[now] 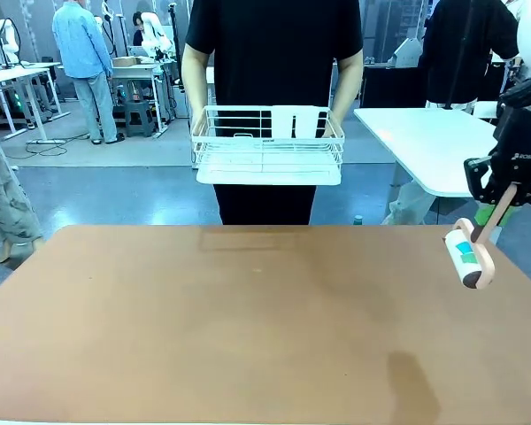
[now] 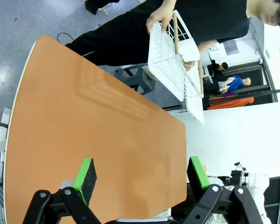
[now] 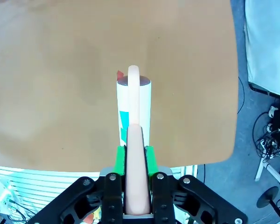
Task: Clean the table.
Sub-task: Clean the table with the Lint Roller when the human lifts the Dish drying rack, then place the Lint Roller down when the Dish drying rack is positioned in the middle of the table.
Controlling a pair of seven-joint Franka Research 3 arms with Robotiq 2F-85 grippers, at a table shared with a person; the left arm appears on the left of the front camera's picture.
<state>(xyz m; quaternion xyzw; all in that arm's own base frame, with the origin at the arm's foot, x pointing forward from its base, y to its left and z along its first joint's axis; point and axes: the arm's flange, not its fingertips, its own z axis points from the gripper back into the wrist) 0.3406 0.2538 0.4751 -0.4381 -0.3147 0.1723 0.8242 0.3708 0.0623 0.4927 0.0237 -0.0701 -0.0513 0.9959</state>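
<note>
The reddish-brown table (image 1: 248, 328) has a bare top. At its right edge my right gripper (image 1: 504, 199) is shut on the pink handle of a lint roller (image 1: 469, 257), whose white roll with a teal mark hangs just above the table top. In the right wrist view the lint roller (image 3: 134, 105) points away from the gripper (image 3: 134, 156) over the table (image 3: 60, 70). My left gripper (image 2: 142, 177) is open above the table (image 2: 84, 121), with nothing between its green pads (image 2: 85, 175).
A person at the far side holds a white wire rack (image 1: 267, 146) in both hands above the table's far edge; the same rack (image 2: 175, 60) shows in the left wrist view. A white-topped table (image 1: 434, 142) stands at the back right. Cables (image 3: 270, 130) lie on the floor.
</note>
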